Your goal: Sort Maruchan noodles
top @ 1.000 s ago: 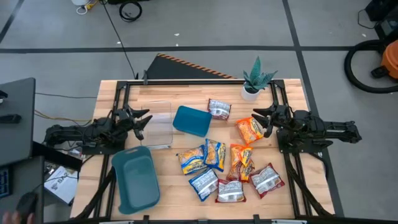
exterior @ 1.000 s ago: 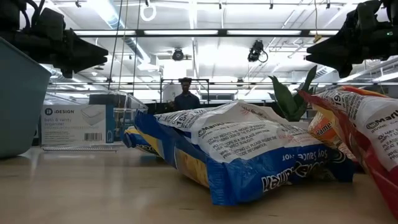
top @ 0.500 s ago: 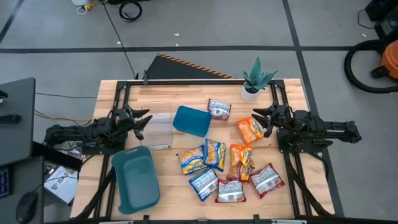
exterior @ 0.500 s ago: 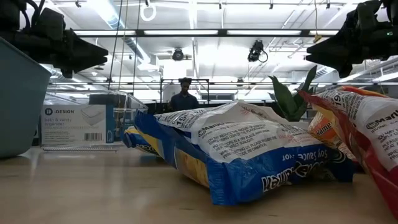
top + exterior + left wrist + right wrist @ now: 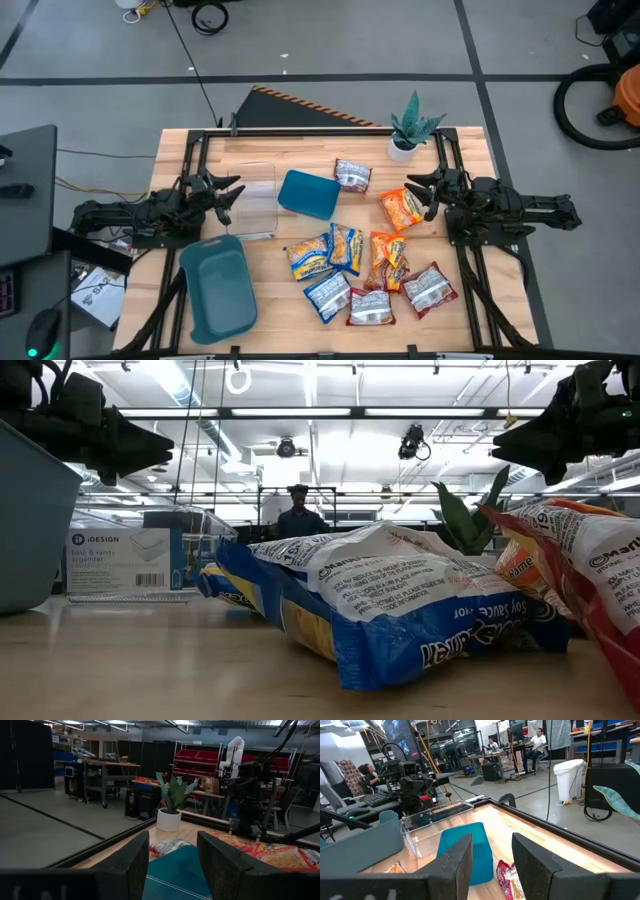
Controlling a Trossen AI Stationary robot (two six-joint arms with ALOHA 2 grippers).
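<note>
The blue noodle packet (image 5: pixel 400 610) reads "Soy Sauce"; the clear box (image 5: pixel 130 565) label reads "iDESIGN". Left gripper (image 5: pixel 232 191) and right gripper (image 5: pixel 415 187) hover spread, empty.

Table layout from above: containers left and centre, packets centre to right, plant at the far edge.

A large teal plastic bin (image 5: pixel 217 287) sits at the near left, with a clear plastic container (image 5: pixel 254 200) just behind it and a smaller teal plastic bin (image 5: pixel 308 194) to that container's right. The flat crinkly Maruchan noodle packets (image 5: pixel 368 266) spread right of the bins: one red-and-silver packet (image 5: pixel 352 175) lies far, beside the smaller bin, the rest cluster toward the near right. A potted green plant in a white pot (image 5: pixel 411 127) stands at the far right. The left gripper (image 5: pixel 226 192) hovers left of the clear container, the right gripper (image 5: pixel 420 190) right of the packets.
</note>
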